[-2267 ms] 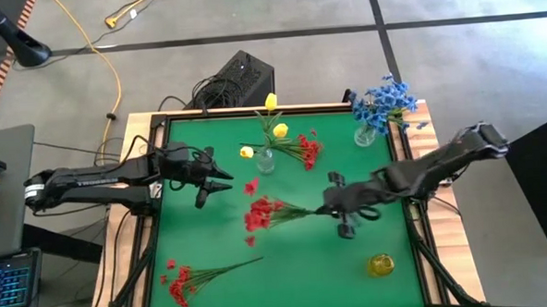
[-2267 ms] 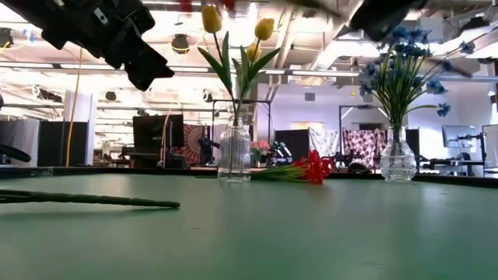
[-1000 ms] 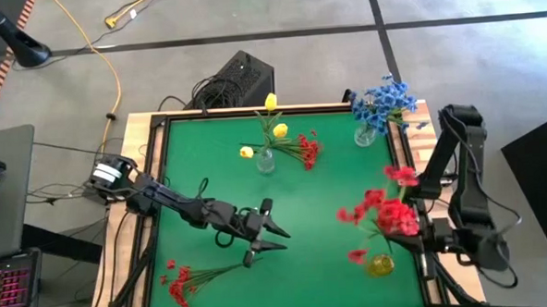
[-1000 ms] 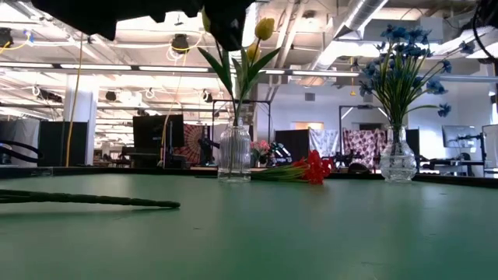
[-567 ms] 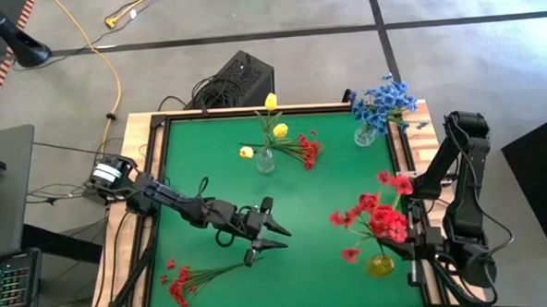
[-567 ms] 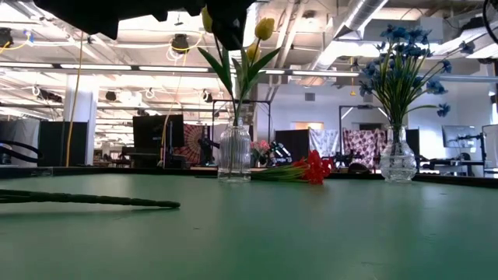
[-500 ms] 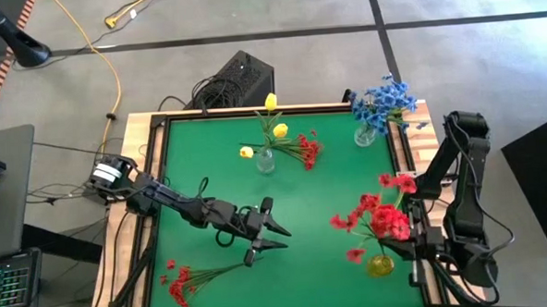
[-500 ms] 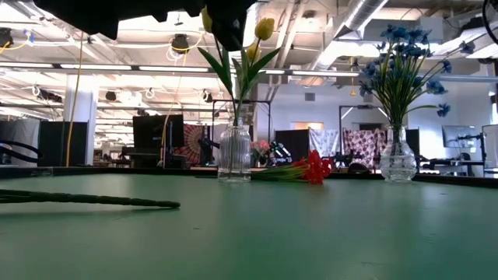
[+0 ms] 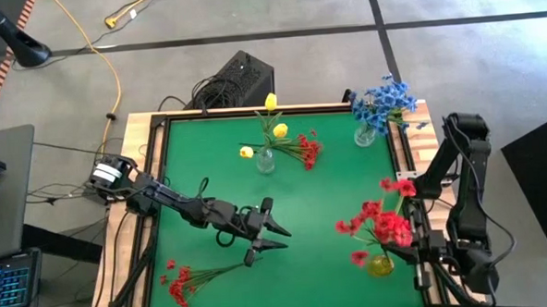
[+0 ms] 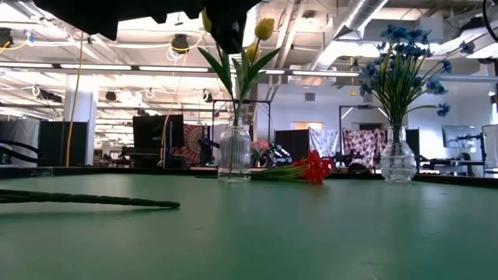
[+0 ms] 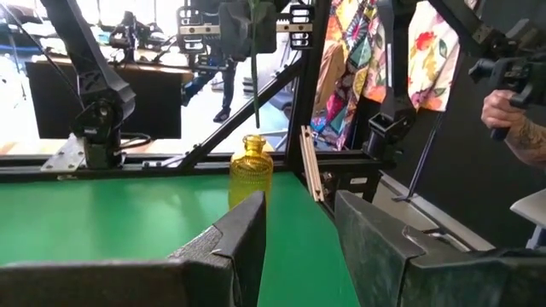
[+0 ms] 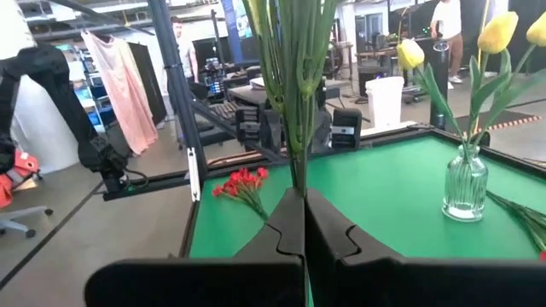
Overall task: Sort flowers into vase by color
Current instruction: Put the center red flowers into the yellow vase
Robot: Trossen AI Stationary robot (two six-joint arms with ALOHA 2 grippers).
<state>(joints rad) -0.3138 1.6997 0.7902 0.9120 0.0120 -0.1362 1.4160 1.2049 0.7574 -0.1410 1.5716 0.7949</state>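
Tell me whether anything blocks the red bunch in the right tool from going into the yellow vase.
Nothing visible does. The right tool is shut on the stems of the red bunch, which hangs right above the yellow vase near the table's front right corner. The left tool is open mid-table, well to the side.

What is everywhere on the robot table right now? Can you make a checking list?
Surface: green table, wooden frame.
Job's things: yellow flowers in clear vase; blue flowers in corner vase; red sprigs lying by the clear vase and at the near left; red bunch held over yellow vase.
Clutter: nothing seen.
Claws: left claw open, mid-table; right claw shut on stems.
Cables: yellow cord on floor.
Surroundings: black box behind table.
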